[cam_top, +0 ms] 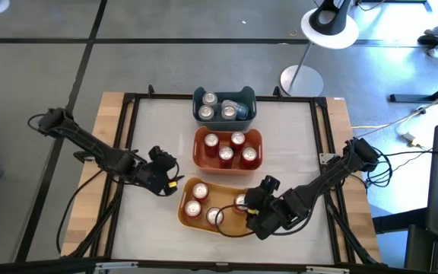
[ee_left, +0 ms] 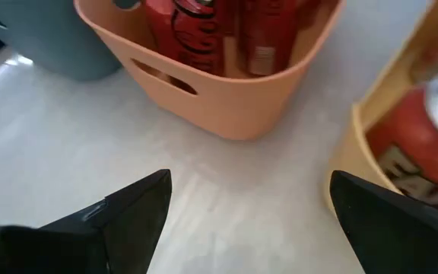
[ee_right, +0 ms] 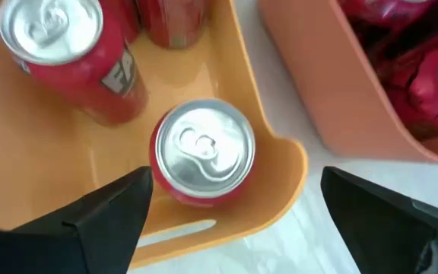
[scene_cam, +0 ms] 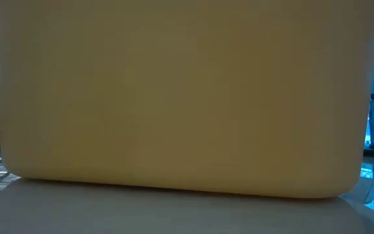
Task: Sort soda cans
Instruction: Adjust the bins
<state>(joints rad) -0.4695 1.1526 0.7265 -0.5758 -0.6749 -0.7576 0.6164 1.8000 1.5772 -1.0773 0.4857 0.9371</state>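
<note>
Three bins stand in a row down the table's middle. The far blue-grey bin (cam_top: 224,106) holds silver soda cans (cam_top: 207,113). The orange bin (cam_top: 228,148) holds several red cans (cam_top: 225,156). The near yellow bin (cam_top: 185,199) holds red cans (cam_top: 194,209). My right gripper (cam_top: 253,204) hangs open over the yellow bin's right end, just above a red can (ee_right: 204,148), with a finger on either side of it (ee_right: 234,205). My left gripper (cam_top: 166,173) is open and low over the bare table left of the yellow bin, pointing at the orange bin (ee_left: 226,84).
The yellow bin's wall (scene_cam: 187,97) fills the low view. A black frame (cam_top: 128,99) runs around the white table top. Bare table lies left and right of the bins. A lamp base (cam_top: 301,80) stands on the floor beyond the far edge.
</note>
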